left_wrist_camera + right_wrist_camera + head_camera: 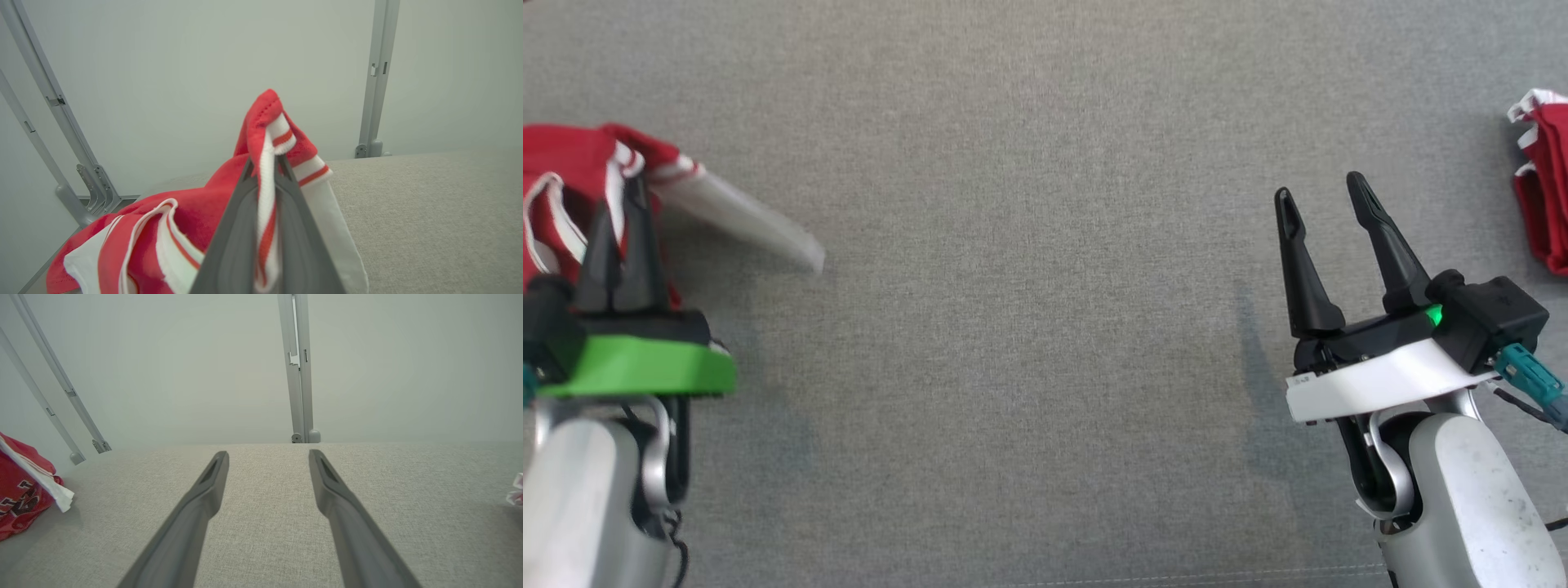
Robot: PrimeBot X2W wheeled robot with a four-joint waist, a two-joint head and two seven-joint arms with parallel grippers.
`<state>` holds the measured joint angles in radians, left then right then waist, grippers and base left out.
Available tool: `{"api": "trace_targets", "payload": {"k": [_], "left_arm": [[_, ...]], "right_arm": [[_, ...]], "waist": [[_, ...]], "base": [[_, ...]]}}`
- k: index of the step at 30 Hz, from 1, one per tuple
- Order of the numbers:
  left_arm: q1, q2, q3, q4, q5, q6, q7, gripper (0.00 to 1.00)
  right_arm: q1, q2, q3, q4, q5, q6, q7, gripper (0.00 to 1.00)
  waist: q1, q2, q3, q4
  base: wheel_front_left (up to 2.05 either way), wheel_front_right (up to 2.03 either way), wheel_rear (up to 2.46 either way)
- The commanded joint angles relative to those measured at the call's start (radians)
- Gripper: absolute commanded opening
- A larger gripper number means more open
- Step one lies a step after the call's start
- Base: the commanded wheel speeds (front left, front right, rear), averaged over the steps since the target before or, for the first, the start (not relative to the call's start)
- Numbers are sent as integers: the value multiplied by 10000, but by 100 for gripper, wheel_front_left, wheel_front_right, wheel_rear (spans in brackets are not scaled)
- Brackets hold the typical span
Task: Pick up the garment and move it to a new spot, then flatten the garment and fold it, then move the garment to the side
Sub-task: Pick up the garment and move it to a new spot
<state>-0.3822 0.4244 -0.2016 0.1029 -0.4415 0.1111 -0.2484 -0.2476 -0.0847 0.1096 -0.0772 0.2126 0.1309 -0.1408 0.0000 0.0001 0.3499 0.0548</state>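
The red-and-white garment (572, 188) bunches at the far left of the head view. Its striped trim is pinched between the closed fingers of the left gripper (623, 204), and a white flap juts toward the middle. A wide stretch of grey fabric surface (1045, 327) separates it from the right gripper (1320, 188), whose fingers are spread and hold nothing. Another red cloth (1547, 188) lies at the right edge. A pale wall and metal posts (374, 81) stand behind.
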Motion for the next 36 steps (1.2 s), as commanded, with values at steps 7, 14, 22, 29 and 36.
{"api": "trace_targets", "payload": {"k": [7,14,22,29,36], "left_arm": [[1533,-197,-526,-2371,288,630,653,0],[1085,-372,-1711,-3038,608,192,1474,0],[-334,-1021,-3522,-2545,1165,-821,2363,0],[-1479,-1656,-4469,-1584,1533,-1330,2879,0],[-1650,-1834,-4662,-285,1188,-1609,2978,0]], "right_arm": [[313,-13,-132,-124,124,-4,47,100],[98,112,2,-248,228,-4,-152,100],[16,296,185,63,552,-4,-707,100],[53,341,397,497,1092,-4,-1103,100],[-55,345,405,799,1459,-4,-1250,100]], "waist": [[0,-1,-542,-330],[0,-1,-61,-1378],[0,-1,654,-3147],[0,-1,1259,-4487],[0,-1,1587,-4781]], "base": [[0,0,0],[0,0,0],[0,0,0],[0,0,0],[0,0,0]]}}
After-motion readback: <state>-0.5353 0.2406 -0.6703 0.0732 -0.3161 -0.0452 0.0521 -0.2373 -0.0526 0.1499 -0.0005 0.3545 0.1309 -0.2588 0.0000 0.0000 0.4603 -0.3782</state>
